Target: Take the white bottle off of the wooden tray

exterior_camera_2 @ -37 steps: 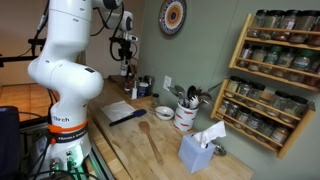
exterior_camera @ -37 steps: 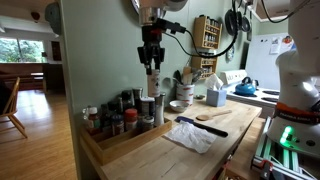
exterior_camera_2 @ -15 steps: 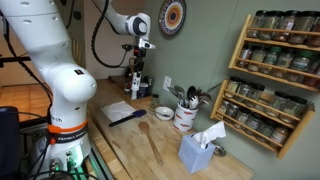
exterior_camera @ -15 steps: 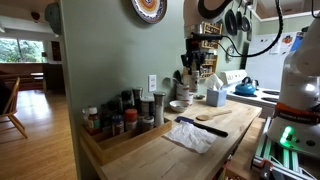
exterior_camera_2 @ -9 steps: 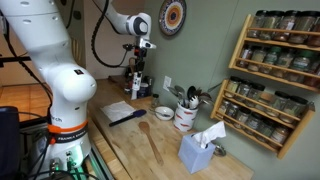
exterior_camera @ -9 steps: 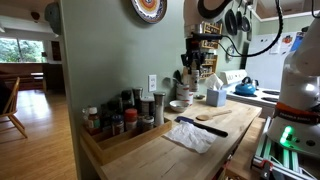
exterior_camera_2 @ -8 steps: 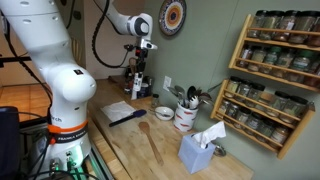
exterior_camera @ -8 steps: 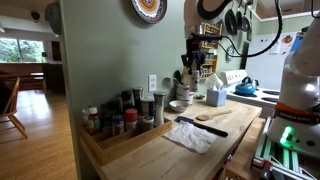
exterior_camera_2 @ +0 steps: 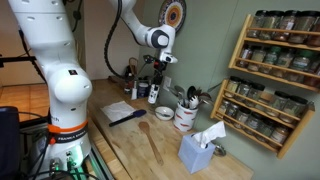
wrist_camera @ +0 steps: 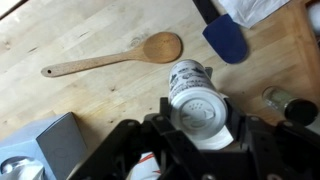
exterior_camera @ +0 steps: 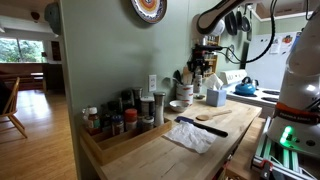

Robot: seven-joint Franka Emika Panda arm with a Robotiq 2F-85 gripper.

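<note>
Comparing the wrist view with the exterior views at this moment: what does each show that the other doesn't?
Only the wrist view: the holed cap of the white bottle in the gripper, seen end-on above the countertop. Only an exterior view: the wooden tray holding jars, well away from the bottle, and the wall spice rack. Both: the wooden spoon and blue spatula lying on the wood.

wooden counter (exterior_camera: 160, 160) with wooden tray (exterior_camera: 115, 147), spoon (exterior_camera: 212, 115), cloth (exterior_camera: 192, 137)

exterior views: opposite ends of countertop (exterior_camera: 150, 160) (exterior_camera_2: 120, 140), mid-range | wrist: close, straight down | shared: wooden spoon (exterior_camera: 212, 115) (exterior_camera_2: 148, 140) (wrist_camera: 110, 58)
</note>
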